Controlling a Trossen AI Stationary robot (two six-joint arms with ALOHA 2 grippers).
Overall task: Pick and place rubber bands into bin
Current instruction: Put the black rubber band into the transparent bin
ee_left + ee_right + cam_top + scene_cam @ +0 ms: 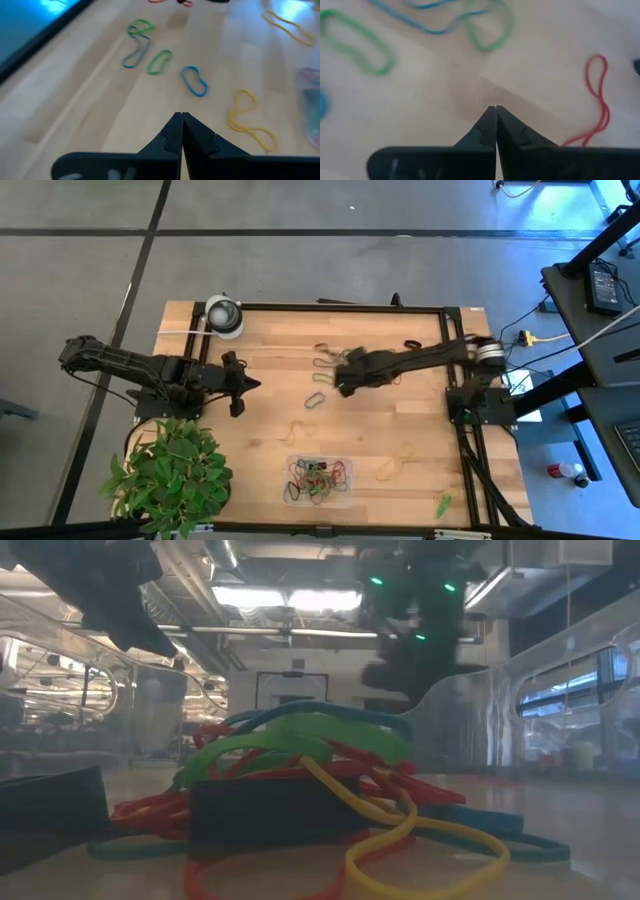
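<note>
We count two arms, one bin (345,492) and rubber bands both inside and outside it. The bin, a clear shallow tray, sits near the front edge of the wooden table (270,450), just right of the potted plant (170,475). It holds a tangled heap of bands (318,477) in red, green, yellow, blue and black; the low view shows this heap (300,780) close up, but we cannot count its individual loops. Loose on the table, the left wrist view shows one green-and-blue twisted band (136,42), one green band (159,62), one blue band (194,80) and two yellow bands (249,120) (289,26). The right wrist view shows one red band (596,97), one green oval band (357,42) and a green loop (487,30) tangled with a blue strand. One further green band (442,504) lies near the table's front right corner. One round white-and-grey object (224,316) stands at the back left corner. The left gripper (252,385) is extended at a downward slant over the left part of the table, pointing toward the centre; its fingers (172,135) are pressed together with nothing between them. The right gripper (343,385) reaches from the right side across to the table's middle, angled down toward the cluster of loose bands; its fingers (489,127) are likewise clenched tip to tip, and we see no band caught between them.
</note>
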